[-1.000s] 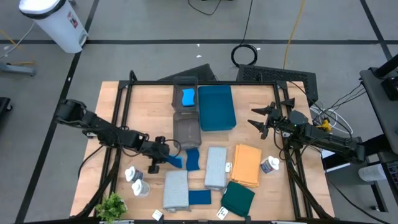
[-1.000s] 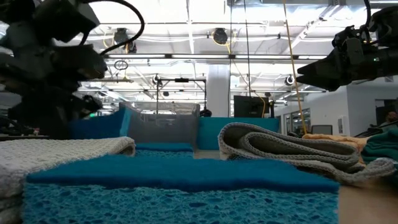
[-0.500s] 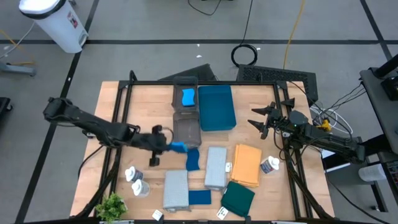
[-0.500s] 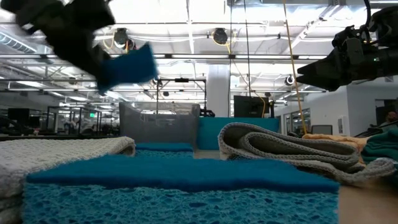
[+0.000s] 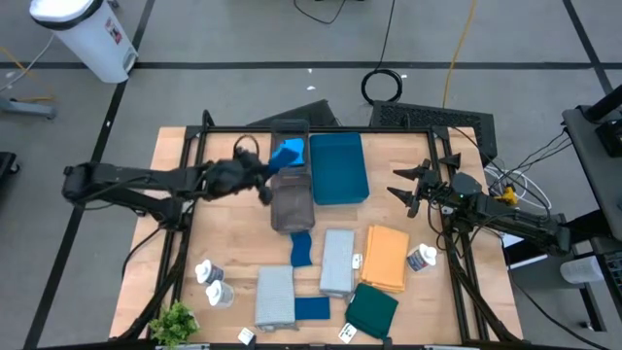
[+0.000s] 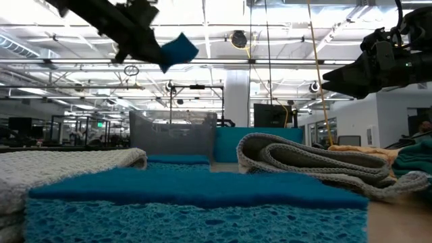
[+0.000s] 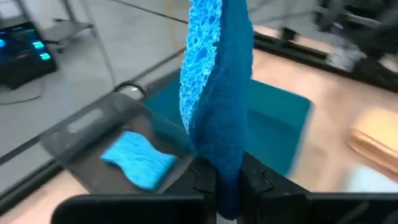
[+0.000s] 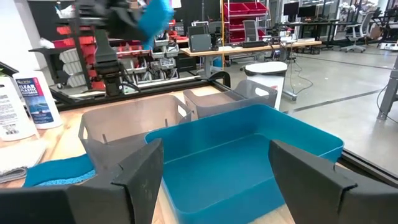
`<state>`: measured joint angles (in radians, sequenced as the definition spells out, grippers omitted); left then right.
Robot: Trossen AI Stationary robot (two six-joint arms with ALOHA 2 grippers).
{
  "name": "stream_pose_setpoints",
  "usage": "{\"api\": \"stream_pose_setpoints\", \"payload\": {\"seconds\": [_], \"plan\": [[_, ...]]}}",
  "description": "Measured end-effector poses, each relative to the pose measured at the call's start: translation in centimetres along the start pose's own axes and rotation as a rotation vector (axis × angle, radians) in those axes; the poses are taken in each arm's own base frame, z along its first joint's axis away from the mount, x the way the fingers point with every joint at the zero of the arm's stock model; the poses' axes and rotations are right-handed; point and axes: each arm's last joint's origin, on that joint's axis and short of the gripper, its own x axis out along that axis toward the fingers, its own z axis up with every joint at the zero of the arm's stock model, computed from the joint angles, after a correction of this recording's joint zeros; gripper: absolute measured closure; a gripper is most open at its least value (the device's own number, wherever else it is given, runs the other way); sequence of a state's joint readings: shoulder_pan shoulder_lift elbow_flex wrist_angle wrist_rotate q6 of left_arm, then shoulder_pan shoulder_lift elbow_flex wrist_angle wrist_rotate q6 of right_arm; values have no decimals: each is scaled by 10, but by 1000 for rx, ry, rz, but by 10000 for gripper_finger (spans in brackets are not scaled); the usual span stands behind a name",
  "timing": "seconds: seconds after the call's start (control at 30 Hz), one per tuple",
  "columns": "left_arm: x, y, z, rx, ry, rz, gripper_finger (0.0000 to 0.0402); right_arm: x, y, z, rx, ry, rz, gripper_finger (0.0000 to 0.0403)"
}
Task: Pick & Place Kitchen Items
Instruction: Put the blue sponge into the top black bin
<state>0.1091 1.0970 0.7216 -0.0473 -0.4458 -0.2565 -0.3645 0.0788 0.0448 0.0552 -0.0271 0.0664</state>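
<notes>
My left gripper (image 5: 264,173) hangs over the grey trays (image 5: 292,209) and is shut on a bright-blue sponge (image 7: 217,93). The low view shows that sponge (image 6: 177,50) high above the table. A second blue sponge (image 7: 137,158) lies flat on the far grey tray's floor. The teal tray (image 5: 338,170) stands beside the grey ones. My right gripper (image 5: 408,190) waits open at the table's right, level, facing the trays (image 8: 249,162). My left gripper pinches one end of the sponge (image 7: 227,186) between its two fingers (image 7: 256,182). It comes from the table's left, slanting a little downward. The sponge stands on edge beyond the fingertips, lifted clear, above the grey trays.
On the near half of the table lie two more blue sponges (image 5: 301,248) (image 5: 313,308), grey cloths (image 5: 337,261) (image 5: 274,297), an orange cloth (image 5: 386,258), a dark teal cloth (image 5: 371,309) and white bottles (image 5: 209,272) (image 5: 421,258). A green plant (image 5: 175,321) stands at the near left corner.
My left gripper has risen from the table's middle and swung toward the far edge, rolling as it went, to a place above the grey trays. The blue sponge went with it, lifted clear of the table and turned on edge.
</notes>
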Motion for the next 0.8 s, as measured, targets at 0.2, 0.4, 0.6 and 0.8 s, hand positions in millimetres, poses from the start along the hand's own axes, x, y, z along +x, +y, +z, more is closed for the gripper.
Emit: {"api": "stream_pose_setpoints", "payload": {"seconds": [0.2,0.4,0.6,0.8], "plan": [[30,27,3,-104,-24,130,362,0,0,0,0,0,0,140],[65,52,-13,-173,60,198,338,0,0,0,0,0,0,140],[92,68,-25,-232,94,178,350,0,0,0,0,0,0,140],[111,79,-37,-301,101,195,362,0,0,0,0,0,0,140]]}}
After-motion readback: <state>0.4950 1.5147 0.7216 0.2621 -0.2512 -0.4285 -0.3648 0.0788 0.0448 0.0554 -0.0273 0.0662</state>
